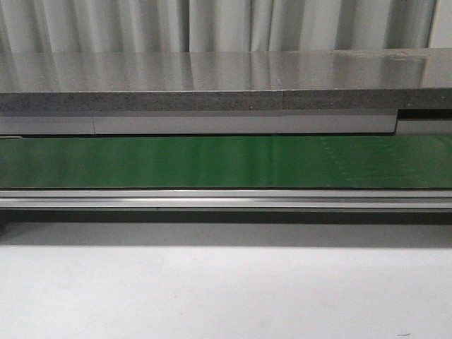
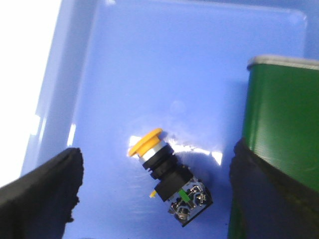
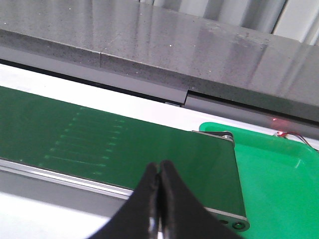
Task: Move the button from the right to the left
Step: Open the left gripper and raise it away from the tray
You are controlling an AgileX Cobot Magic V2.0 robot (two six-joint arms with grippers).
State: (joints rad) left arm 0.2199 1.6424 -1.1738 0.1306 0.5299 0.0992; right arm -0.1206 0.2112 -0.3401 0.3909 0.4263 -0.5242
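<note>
In the left wrist view the button (image 2: 168,175) lies on its side on the floor of a blue tray (image 2: 149,64), its orange-yellow cap pointing away from its black body. My left gripper (image 2: 154,186) is open, its two black fingers standing wide apart on either side of the button, not touching it. In the right wrist view my right gripper (image 3: 158,172) is shut with nothing between its fingers, hanging over the near edge of the green conveyor belt (image 3: 99,139). Neither gripper nor the button shows in the front view.
The green belt (image 1: 226,161) runs across the front view behind a metal rail (image 1: 226,198), with a grey counter (image 1: 226,78) beyond. The belt's end (image 2: 284,124) stands beside the blue tray. A green tray (image 3: 279,179) sits at the belt's other end.
</note>
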